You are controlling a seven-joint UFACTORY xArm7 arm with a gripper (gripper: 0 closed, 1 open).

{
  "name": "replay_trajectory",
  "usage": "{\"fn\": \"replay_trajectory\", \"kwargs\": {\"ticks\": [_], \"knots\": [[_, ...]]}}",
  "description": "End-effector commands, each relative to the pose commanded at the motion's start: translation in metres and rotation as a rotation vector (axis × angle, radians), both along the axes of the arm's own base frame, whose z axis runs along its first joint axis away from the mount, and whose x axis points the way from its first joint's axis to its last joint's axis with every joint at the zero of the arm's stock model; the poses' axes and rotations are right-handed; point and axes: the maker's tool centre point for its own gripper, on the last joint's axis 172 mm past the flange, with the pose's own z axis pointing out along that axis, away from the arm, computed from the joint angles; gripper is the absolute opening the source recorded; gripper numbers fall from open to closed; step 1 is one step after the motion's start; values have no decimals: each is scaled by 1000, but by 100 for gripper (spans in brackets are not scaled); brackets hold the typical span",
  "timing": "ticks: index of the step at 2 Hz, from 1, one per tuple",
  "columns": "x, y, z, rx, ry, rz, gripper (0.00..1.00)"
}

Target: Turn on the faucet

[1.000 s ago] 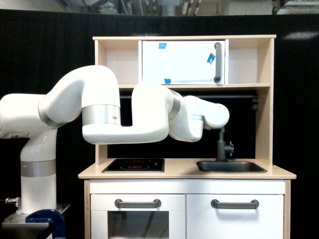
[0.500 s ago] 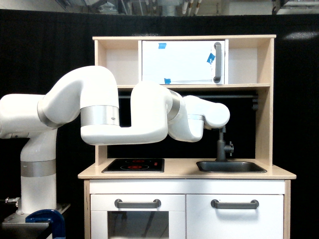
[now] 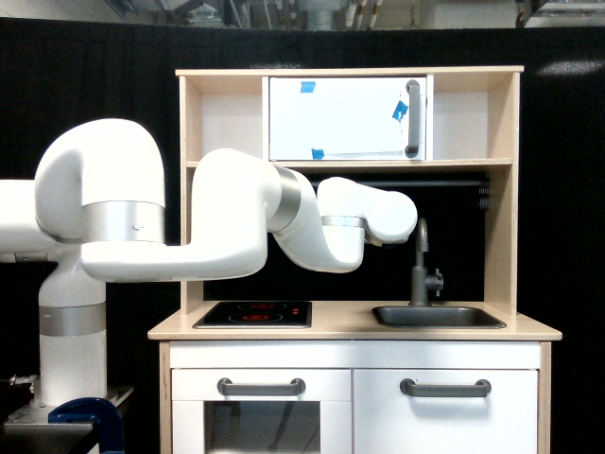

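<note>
Although your arm's white wrist housing (image 3: pixel 373 213) reaches in over the counter, its gripper is hidden behind that housing, so you cannot tell whether the jaws are parted or closed. Faucet (image 3: pixel 422 267) stands just beside the wrist's end, toward the exterior view's right and slightly lower; its hooked spout tip sits close to the housing, with a narrow dark gap visible between them. Small side knob (image 3: pixel 437 279) sticks out on the far side of the pipe from the wrist. Sink basin (image 3: pixel 439 316) lies below and right of the wrist. Hob (image 3: pixel 253 313) lies below and left. Upper cabinet door (image 3: pixel 345 117) is directly above.
</note>
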Motion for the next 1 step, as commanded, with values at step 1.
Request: {"fn": "replay_trajectory", "kwargs": {"ticks": [1], "knots": [[-22,-100,-12,0,0,0,100]]}}
